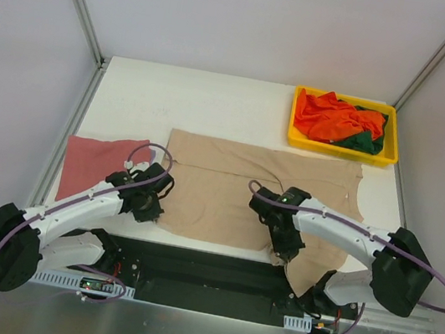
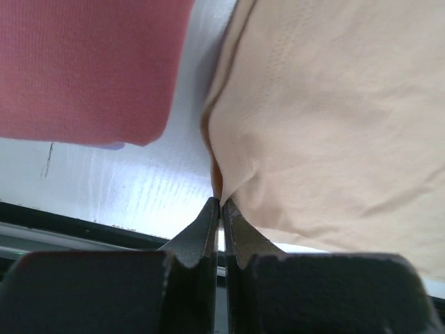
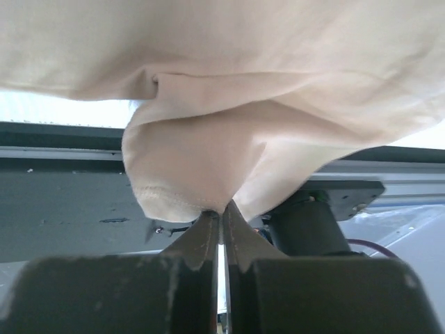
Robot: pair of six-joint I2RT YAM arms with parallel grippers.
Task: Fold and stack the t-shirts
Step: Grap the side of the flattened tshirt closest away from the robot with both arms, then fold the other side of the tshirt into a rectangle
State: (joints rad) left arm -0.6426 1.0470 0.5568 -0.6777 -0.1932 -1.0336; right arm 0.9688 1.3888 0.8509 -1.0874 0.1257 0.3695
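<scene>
Now both arms have a pinch on the tan shirt (image 1: 237, 182), which lies spread out in the middle of the bench (image 1: 174, 96). The left fingers (image 2: 214, 212) are shut tight on its near left corner, and the cloth bunches up right at their tips. The right fingers (image 3: 212, 219) are shut on its near right edge, where a bit of hem curls over and hangs past the bench. Each pinch may hold just one layer, but the cloth hides that. To fold well, both arms should lift at the same time and to the same height, pull a little apart so the cloth is smooth, then carry the near edge over to the far edge and lay it down flat. A red shirt (image 1: 92, 159) lies just beside the left fingers, so the lift should not snag it. An orange shirt (image 1: 324, 115) and a green shirt (image 1: 363, 144) sit in the tray (image 1: 339, 151) at the far right
</scene>
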